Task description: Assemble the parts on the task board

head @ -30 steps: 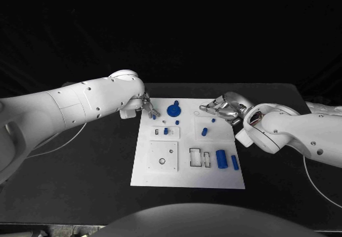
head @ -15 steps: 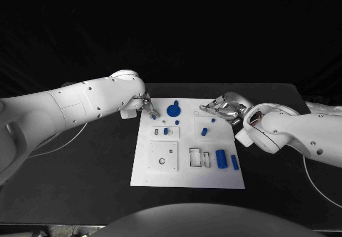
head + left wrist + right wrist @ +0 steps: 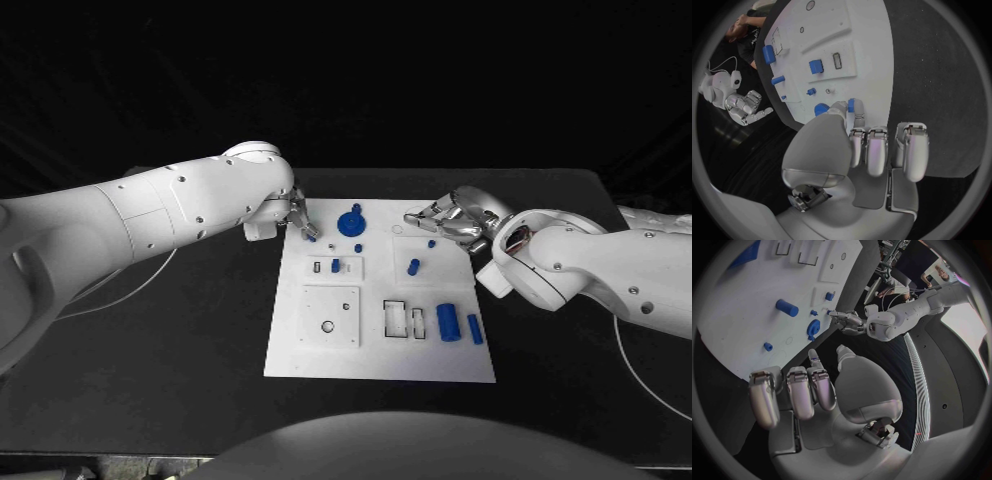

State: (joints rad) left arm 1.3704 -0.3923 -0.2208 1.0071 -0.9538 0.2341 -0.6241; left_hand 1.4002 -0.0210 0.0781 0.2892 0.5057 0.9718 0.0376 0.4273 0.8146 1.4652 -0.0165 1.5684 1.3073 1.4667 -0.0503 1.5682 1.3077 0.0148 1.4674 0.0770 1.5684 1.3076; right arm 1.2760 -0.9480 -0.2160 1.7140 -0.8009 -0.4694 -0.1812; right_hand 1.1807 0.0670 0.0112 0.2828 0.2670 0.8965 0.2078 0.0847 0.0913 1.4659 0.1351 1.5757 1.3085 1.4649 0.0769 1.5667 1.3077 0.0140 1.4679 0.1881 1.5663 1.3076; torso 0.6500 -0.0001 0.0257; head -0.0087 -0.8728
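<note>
At the task board's (image 3: pixel 378 352) far end, the left hand (image 3: pixel 299 218) pinches a small blue part (image 3: pixel 310 237) over the left corner while the right hand (image 3: pixel 450 224) hovers loosely curled, holding nothing; a light pinch might drop it.

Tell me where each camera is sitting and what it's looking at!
Head view: sits on the robot's head, looks down at the white task board; both white arms reach in, left hand, right hand.
Left wrist view: sits behind the left hand, looks past its fingers at the board.
Right wrist view: sits behind the right hand, looks over the board toward the left hand.
Shared: all three see the board and its small blue parts.
</note>
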